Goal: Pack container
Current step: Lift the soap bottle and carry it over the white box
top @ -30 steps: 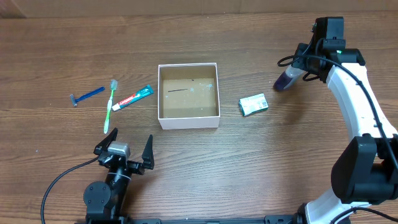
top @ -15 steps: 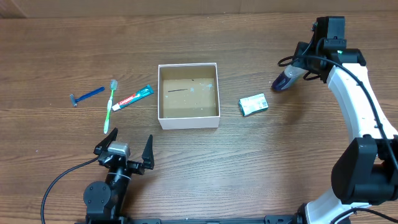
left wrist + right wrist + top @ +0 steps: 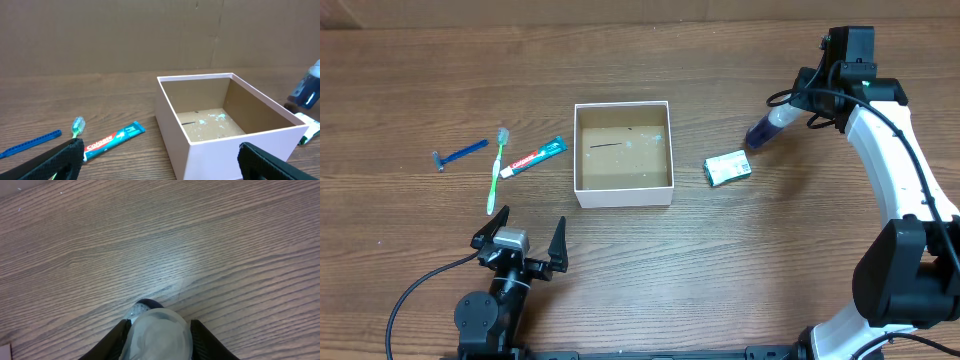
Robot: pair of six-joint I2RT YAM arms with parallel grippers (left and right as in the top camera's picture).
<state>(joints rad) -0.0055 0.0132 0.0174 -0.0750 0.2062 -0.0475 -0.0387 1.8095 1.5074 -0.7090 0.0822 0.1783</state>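
Observation:
The container (image 3: 579, 150), a square shallow white box with a brown floor, sits mid-table and holds nothing; it also shows in the left wrist view (image 3: 235, 147). My right gripper (image 3: 786, 118) is shut on a small clear bottle with a dark blue cap (image 3: 764, 129), held tilted above the table right of the box; the bottle shows at the bottom of the right wrist view (image 3: 157, 335). My left gripper (image 3: 518, 243) is open and empty near the front edge, left of the box; its fingertips frame the left wrist view (image 3: 157, 162).
A green-and-white packet (image 3: 728, 168) lies right of the box. A toothpaste tube (image 3: 533, 158), a green toothbrush (image 3: 498, 170) and a blue razor (image 3: 458, 154) lie left of it.
The right gripper has carried the bottle a little to the left, toward the box. The left arm has not moved.

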